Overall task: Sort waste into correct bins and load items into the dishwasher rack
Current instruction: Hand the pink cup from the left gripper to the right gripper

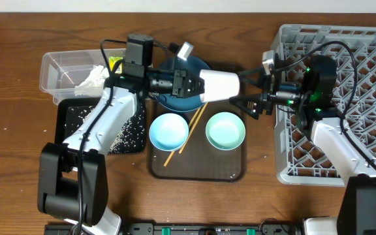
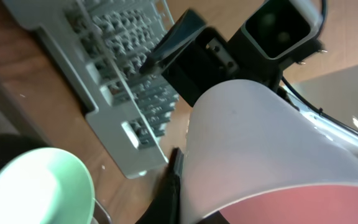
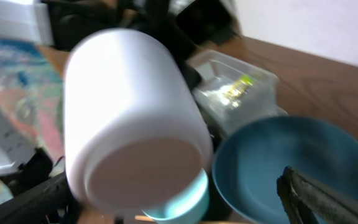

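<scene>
- The left jaws point(image 1: 198, 85) are pinching the white cup point(image 1: 220, 85) at its mouth and holding it on its side in the air, with its base pointing toward 3 o'clock.
- The right jaws point(image 1: 252, 95) are standing spread wide just at that base and gripping nothing, so I am judging that a handover is being prepared and is not yet made.
- Under the held cup, the dark blue dish point(image 1: 173, 103) is lying at the 12 o'clock end of the brown tray point(image 1: 194, 171).
- A pale bluish bowl point(image 1: 168, 129) and the mint-green bowl point(image 1: 225, 129) are sitting side by side on this tray, with the chopsticks point(image 1: 183, 137) lying slanted between them.
- At 3 o'clock, the dishwasher rack point(image 1: 371, 78) is showing only its grey grid, so the loading seems not begun.
- At 10 o'clock, the clear tub point(image 1: 57, 68) is holding the tissue point(image 1: 91, 78) and the wrapper point(image 1: 115, 64).
- At 8 o'clock, the black tray point(image 1: 70, 117) is carrying the rice point(image 1: 126, 134).
- The waste sorting is looking mostly done. A few white specks are lying on the counter point(image 1: 18, 143), too small to name.
- The dish, the two bowls, the cup and the chopsticks are all waiting for the rack.
</scene>
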`<state>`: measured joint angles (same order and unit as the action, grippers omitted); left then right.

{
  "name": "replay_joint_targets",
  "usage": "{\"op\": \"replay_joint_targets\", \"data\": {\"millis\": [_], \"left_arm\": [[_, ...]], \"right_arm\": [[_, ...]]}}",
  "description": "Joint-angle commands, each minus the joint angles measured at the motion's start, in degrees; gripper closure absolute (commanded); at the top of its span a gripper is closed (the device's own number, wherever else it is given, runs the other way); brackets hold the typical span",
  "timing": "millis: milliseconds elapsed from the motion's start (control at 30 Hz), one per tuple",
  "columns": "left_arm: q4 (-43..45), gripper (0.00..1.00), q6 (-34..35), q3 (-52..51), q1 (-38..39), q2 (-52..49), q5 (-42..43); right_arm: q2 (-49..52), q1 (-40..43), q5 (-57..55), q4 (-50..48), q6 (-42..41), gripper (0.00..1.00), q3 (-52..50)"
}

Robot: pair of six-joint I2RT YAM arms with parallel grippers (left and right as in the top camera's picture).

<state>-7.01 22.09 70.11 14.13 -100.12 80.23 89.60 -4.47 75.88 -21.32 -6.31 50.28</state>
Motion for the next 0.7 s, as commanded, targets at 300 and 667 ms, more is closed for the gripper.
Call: {"op": "replay_joint_targets", "data": {"millis": [300, 667], "left_arm": [[0.28, 0.94, 0.79, 0.57, 1.11, 0.13, 2.91], [0.28, 0.93, 0.74, 0.57, 1.11, 0.13, 2.91]], "right_arm": [[0.2, -3.19, 6.73, -6.6, -0.52, 0.07, 0.68], [0.2, -3.52, 4.92, -6.78, -0.55, 0.56, 0.68]]}}
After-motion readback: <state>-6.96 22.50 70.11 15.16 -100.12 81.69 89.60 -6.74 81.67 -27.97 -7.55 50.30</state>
